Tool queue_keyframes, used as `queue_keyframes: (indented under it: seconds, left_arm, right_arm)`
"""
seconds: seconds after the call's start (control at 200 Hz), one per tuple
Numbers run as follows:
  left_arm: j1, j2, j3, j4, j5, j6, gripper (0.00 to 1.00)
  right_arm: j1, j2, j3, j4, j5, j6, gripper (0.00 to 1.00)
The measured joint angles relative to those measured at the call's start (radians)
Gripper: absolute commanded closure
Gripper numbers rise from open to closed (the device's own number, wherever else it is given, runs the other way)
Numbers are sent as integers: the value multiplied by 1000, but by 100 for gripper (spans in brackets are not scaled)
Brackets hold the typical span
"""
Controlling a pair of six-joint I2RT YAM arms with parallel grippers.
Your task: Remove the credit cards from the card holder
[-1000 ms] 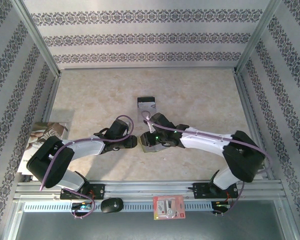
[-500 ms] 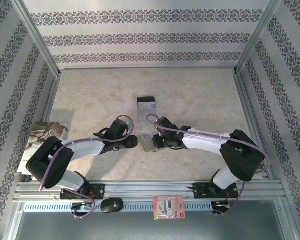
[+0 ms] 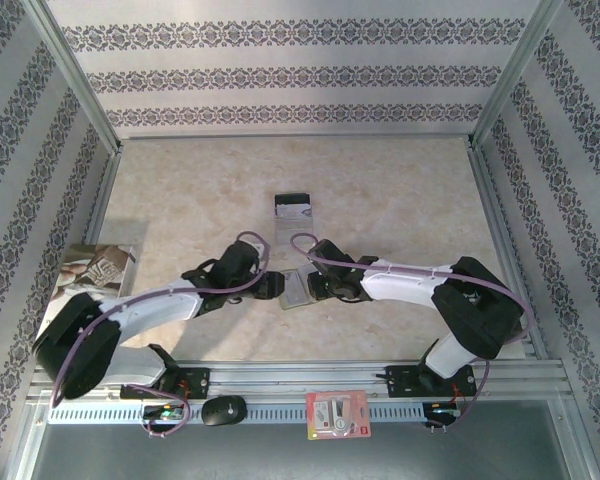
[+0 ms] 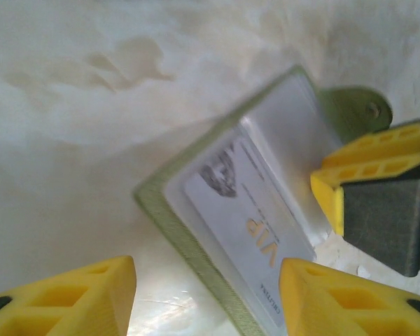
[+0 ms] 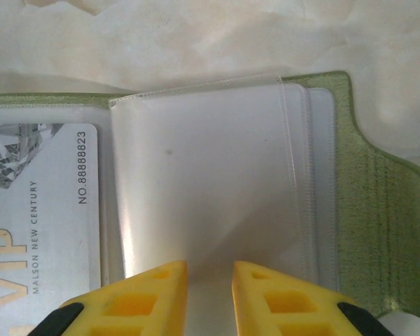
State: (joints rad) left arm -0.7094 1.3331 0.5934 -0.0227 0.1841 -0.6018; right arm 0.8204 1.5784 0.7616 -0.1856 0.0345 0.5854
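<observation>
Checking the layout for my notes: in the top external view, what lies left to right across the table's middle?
printed leaflet → left gripper → card holder → right gripper

Two credit cards are on show: a loose card (image 3: 293,208) beyond the one open card holder (image 3: 292,292) and a VIP card (image 4: 255,224) in its pocket. Two arms flank the holder, the left arm (image 3: 150,303) and the right arm (image 3: 405,283). Nearer than the holder lie one red-and-white packet (image 3: 337,414) and one black oval object (image 3: 224,410). One leaflet (image 3: 95,268) lies far left.
</observation>
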Motion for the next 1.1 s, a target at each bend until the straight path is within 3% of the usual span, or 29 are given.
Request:
queue_keyframes:
  seconds: [0.255,0.595,0.734,0.924,1.099]
  left_arm:
    - [-48,172,39,-4,-14,21,59]
    - [-9,161,31,-20,-18,50,59]
    - [4,154,25,-20,-16,53,59]
    - [13,156,24,-19,-6,56,60]
    - [37,162,21,-15,22,65,63]
  right_arm:
    - [2,-31,-15,-5,11,11,75]
    - [2,-181,-7,-37,7,-18,73]
    - [-2,-169,62,-26,-124,-59,74]
    - [-27,-2,144,40,-321,-72,77]
    - [-91,114,138,59,-404,-65,78]
